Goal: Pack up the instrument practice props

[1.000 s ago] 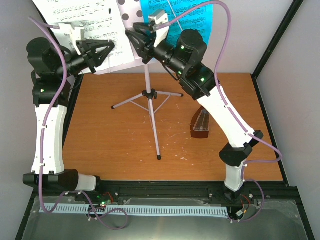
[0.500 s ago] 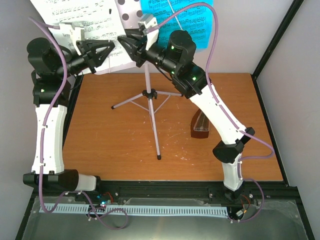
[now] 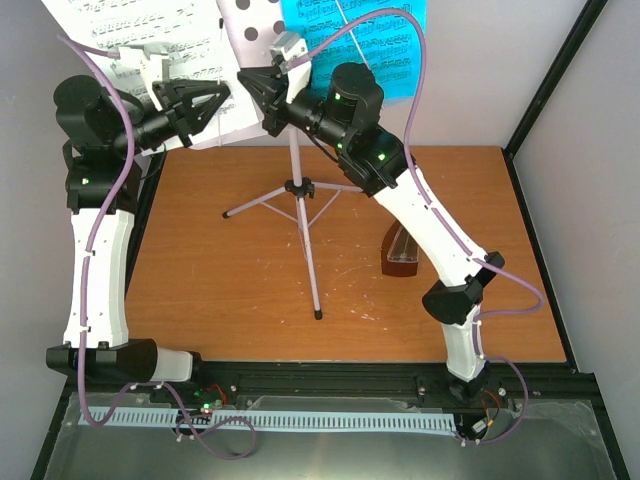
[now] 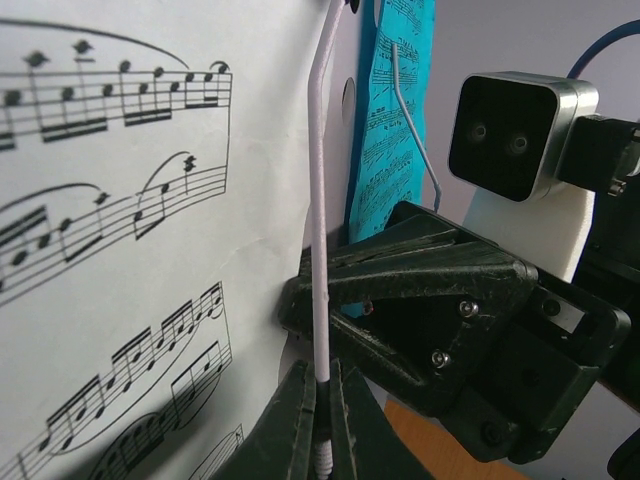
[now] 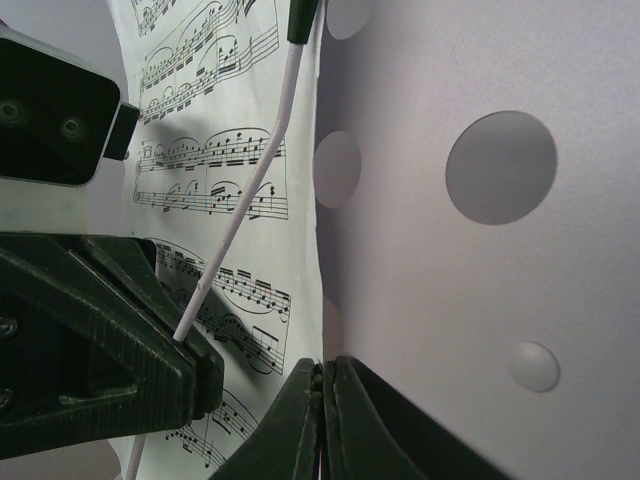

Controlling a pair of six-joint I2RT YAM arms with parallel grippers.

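The white tripod music stand (image 3: 296, 190) stands mid-table, its hole-punched desk (image 3: 255, 18) at the top. The white music sheet (image 3: 140, 35) lies on the desk's left and the blue music sheet (image 3: 372, 40) on its right. My left gripper (image 3: 222, 98) is shut on the stand's thin white wire page holder (image 4: 318, 250), in front of the white sheet (image 4: 120, 250). My right gripper (image 3: 256, 88) is shut on the white sheet's right edge. The brown metronome (image 3: 402, 250) stands on the table, partly behind my right arm.
The orange tabletop (image 3: 220, 290) carries the tripod legs, one reaching to the front (image 3: 316, 312). Grey walls close in the back and sides. The two grippers sit close together; the left one shows in the right wrist view (image 5: 100, 340).
My right gripper has moved left along the desk toward my left gripper. The white sheet has shifted slightly left. My left arm has hardly moved.
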